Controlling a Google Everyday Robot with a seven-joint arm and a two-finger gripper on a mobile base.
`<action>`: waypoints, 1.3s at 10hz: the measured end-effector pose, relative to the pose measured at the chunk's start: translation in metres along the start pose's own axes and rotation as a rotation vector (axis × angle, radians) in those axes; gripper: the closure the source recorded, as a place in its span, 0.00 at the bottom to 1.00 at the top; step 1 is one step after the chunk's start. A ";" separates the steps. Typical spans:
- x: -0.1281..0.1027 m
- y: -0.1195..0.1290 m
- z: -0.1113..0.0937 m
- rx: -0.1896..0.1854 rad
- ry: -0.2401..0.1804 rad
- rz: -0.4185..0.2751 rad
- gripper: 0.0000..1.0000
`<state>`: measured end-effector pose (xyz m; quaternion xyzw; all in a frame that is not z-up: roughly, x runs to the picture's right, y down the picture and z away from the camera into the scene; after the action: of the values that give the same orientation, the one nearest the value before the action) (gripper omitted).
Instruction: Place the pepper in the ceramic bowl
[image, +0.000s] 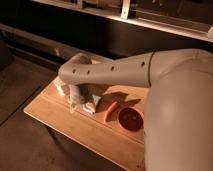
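claw: my claw (75, 104) hangs some way above the table (65, 124), well apart from the bowl (131, 119), on the far side of the block and the pepper.
claw state: it is partly open; the pepper is not in it.
block: the block (93, 103) sits below my claw, on the side toward the bowl.
pepper: the pepper (111, 112) lies flat on the table just beside the bowl, between bowl and block; whether it touches the rim i cannot tell.
handling: i judge it light, stiff and smooth-skinned, so it is likely to roll or slip, and not fragile.
hold: i would take it across its narrow middle, square to the curve.
risk: the block crowds that side; the bowl is ceramic, so i should set the pepper down softly.
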<state>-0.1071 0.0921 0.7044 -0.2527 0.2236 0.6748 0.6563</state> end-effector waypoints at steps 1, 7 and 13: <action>-0.007 -0.003 -0.003 -0.006 -0.019 0.037 0.35; -0.062 -0.037 -0.009 -0.035 -0.063 0.178 0.35; -0.097 -0.065 0.021 -0.046 0.009 0.168 0.35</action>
<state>-0.0422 0.0335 0.7841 -0.2509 0.2313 0.7314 0.5904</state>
